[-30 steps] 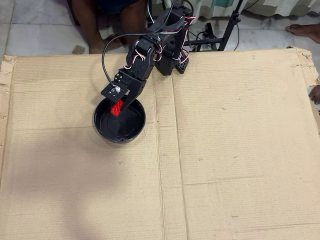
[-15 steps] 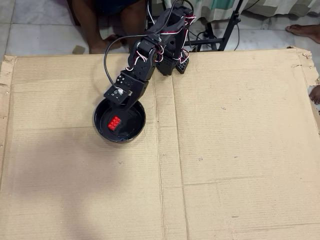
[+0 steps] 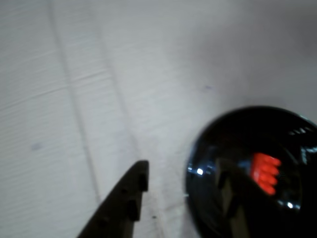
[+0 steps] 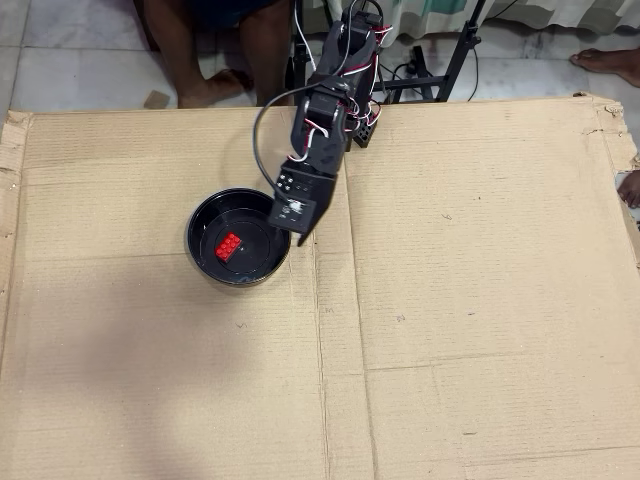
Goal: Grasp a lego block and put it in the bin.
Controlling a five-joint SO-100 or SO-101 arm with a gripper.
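Note:
The red lego block [image 4: 229, 246] lies flat inside the bin [image 4: 212, 214], a round glossy black bowl on the cardboard. In the wrist view the lego block [image 3: 266, 172] shows orange-red on the bin's [image 3: 237, 124] floor at lower right. My gripper [image 4: 300, 236] hangs over the bin's right rim in the overhead view, apart from the block. In the wrist view the gripper [image 3: 183, 168] is open and holds nothing. Its left finger [image 3: 124, 203] stands over bare cardboard, and the right one is dark against the bowl.
A large corrugated cardboard sheet [image 4: 450, 300] with fold creases covers the work surface. The arm's base [image 4: 345, 125] sits at the sheet's top edge. A person's legs [image 4: 200, 50], a stand [image 4: 455, 55] and a foot [image 4: 605, 60] are beyond it.
The gripper let go of the lego block, which dropped flat into the bin. The arm then swung right, from over the bin's upper part to its right rim.

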